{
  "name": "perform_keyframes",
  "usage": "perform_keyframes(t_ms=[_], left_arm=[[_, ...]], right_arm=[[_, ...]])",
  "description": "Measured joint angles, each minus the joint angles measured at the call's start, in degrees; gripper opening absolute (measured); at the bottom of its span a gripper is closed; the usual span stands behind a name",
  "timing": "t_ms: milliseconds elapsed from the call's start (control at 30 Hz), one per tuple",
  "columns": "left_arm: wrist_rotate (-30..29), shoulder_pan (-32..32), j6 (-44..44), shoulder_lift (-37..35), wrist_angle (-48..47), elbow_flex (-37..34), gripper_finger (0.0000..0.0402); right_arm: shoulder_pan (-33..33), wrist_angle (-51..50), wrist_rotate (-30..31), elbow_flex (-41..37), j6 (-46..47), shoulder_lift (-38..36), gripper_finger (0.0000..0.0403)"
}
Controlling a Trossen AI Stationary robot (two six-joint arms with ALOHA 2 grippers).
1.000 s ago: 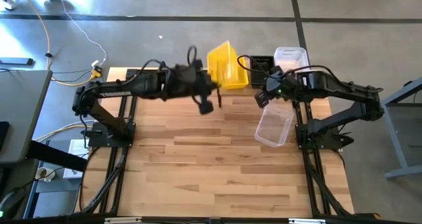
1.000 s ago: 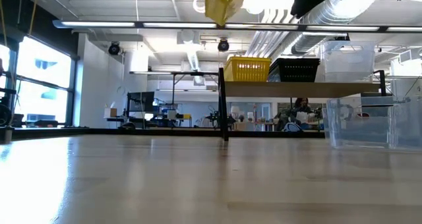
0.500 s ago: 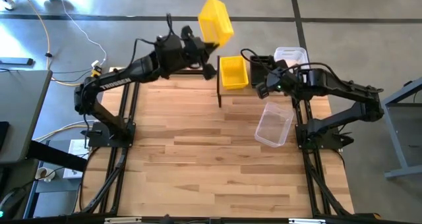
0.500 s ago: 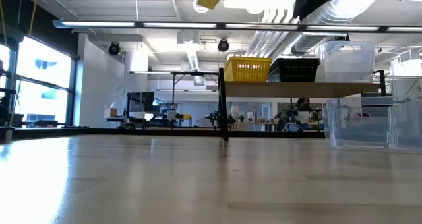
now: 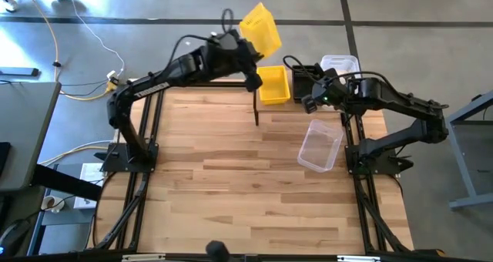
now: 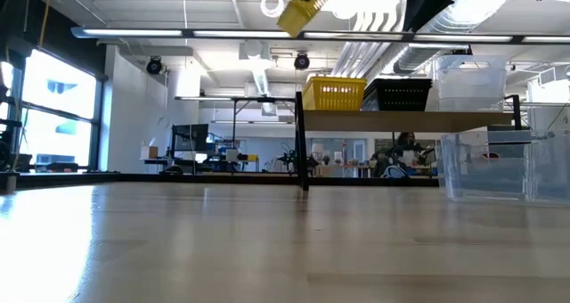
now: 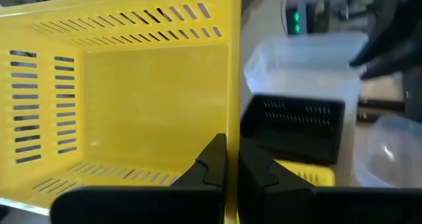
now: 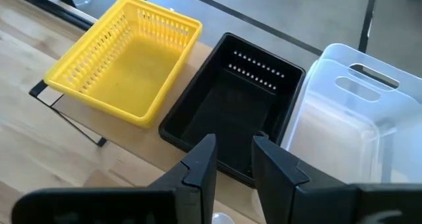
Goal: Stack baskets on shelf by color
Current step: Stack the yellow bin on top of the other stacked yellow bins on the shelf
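High view shows the left gripper (image 5: 248, 52) raised above the far edge of the table, clamped on the rim of a yellow basket (image 5: 260, 27) that hangs tilted in the air beyond the shelf (image 5: 296, 92). Left wrist view confirms the grasp: both fingers (image 7: 212, 159) pinch the basket's side wall, one inside and one outside.

On the shelf a second yellow basket (image 5: 273, 85) sits at the left end, a black basket (image 8: 231, 112) in the middle and clear baskets (image 8: 343, 118) nested at the right end. Another clear basket (image 5: 320, 146) lies on the table just in front of the shelf.

Right gripper (image 8: 229, 159) hovers over the black basket with its fingers parted and nothing between them.

Judgement: the step in hand is nesting the held yellow basket into the yellow one on the shelf. To do it well, the held basket should be levelled first, opening up, then centred squarely over its partner before lowering, so that its corners do not catch the rim or nudge the black basket close alongside. Release only once it is seated. The right arm sits close and should hold clear
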Motion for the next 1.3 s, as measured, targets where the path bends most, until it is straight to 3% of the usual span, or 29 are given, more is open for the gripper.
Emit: perform_keyframes(t_ms=[200, 600, 1300], left_arm=[[4.4, -1.6, -2.4, 3.2, -3.6, 1.1, 0.0], [4.9, -3.8, -2.4, 9.5, -9.3, 1.0, 0.0], [5.6, -4.0, -4.3, 11.1, -16.1, 1.0, 0.0]], right_arm=[[0.0, 0.0, -0.5, 0.0, 0.0, 0.0, 0.0083], [0.0, 0.0, -0.7, 0.0, 0.4, 0.0, 0.0083], [0.0, 0.0, -1.0, 0.0, 1.5, 0.0, 0.0083]])
